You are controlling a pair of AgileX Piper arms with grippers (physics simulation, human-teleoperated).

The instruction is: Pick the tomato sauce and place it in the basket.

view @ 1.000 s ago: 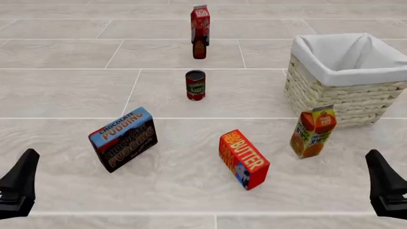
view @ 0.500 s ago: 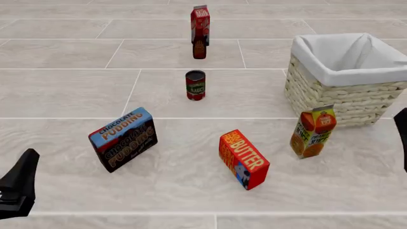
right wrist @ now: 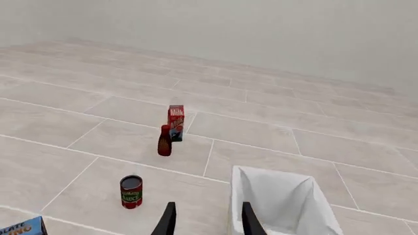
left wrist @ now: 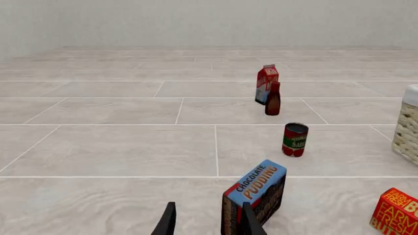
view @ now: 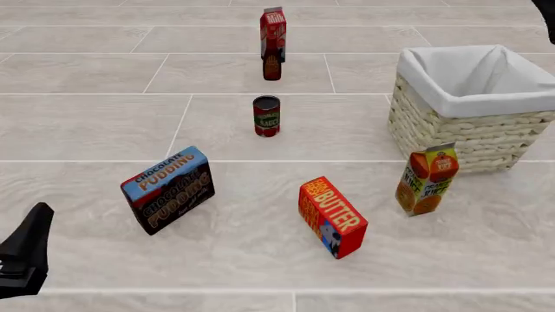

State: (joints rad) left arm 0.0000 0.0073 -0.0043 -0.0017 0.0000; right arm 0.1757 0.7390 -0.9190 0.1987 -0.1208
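The tomato sauce (view: 266, 116) is a small can with a green label, upright on the tiled floor at mid-table. It also shows in both wrist views, tomato sauce (left wrist: 295, 139) and tomato sauce (right wrist: 131, 192). To its right stands the basket (view: 451, 133), pale wicker with a white liner, nothing in it; the basket (right wrist: 274, 198) shows low in my right gripper's view. My left gripper (left wrist: 209, 223) is open and low at the near left (view: 26, 253), far from the can. My right gripper (right wrist: 205, 221) is open and held high; only a dark sliver shows at the front view's top right.
A milk carton (view: 273, 32) and a dark red bottle (view: 271, 67) stand behind the can. In front are a chocolate pudding box (view: 168, 190), a butter box (view: 332, 217) and an orange juice carton (view: 427, 179) close to the basket's front wall.
My right arm has left the near right corner, travelling up the right edge to the far right above the basket. The left arm and all objects stay still.
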